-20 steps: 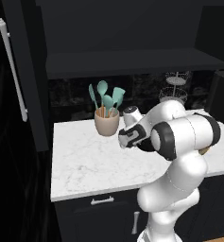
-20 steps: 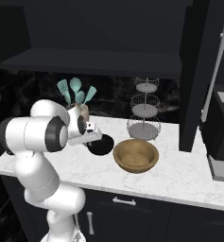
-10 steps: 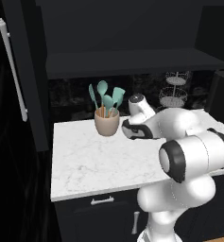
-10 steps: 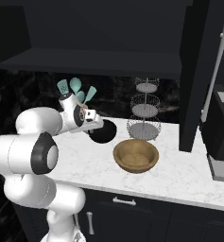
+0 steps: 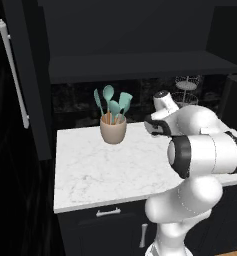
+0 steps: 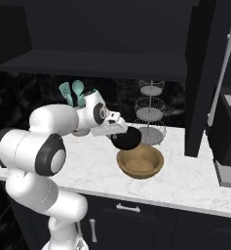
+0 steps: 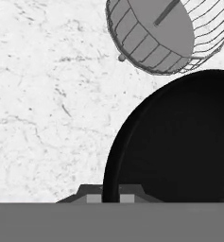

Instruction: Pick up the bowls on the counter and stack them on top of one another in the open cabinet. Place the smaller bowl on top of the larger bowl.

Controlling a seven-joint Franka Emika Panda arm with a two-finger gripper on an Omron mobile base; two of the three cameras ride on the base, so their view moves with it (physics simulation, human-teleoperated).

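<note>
Above the middle of the worktop, clear of its surface, the smaller bowl [image 6: 126,138] hangs from the gripper [image 6: 118,131], whose jaws are clamped on its rim; in the hand view that rim [image 7: 109,165] runs between the two tips. The larger bowl [image 6: 140,161] sits just below and in front of it, toward the worktop's front edge, and is not yet in the open cabinet [image 6: 92,67]. Judged from the task, the black bowl should end up on top, so the grip should stay firm and the bowl level on its way to the larger bowl, keeping off the wire stand [image 6: 148,114] near the back edge. Counted: two bowls, one wire stand, one utensil cup [image 5: 113,130].
</note>
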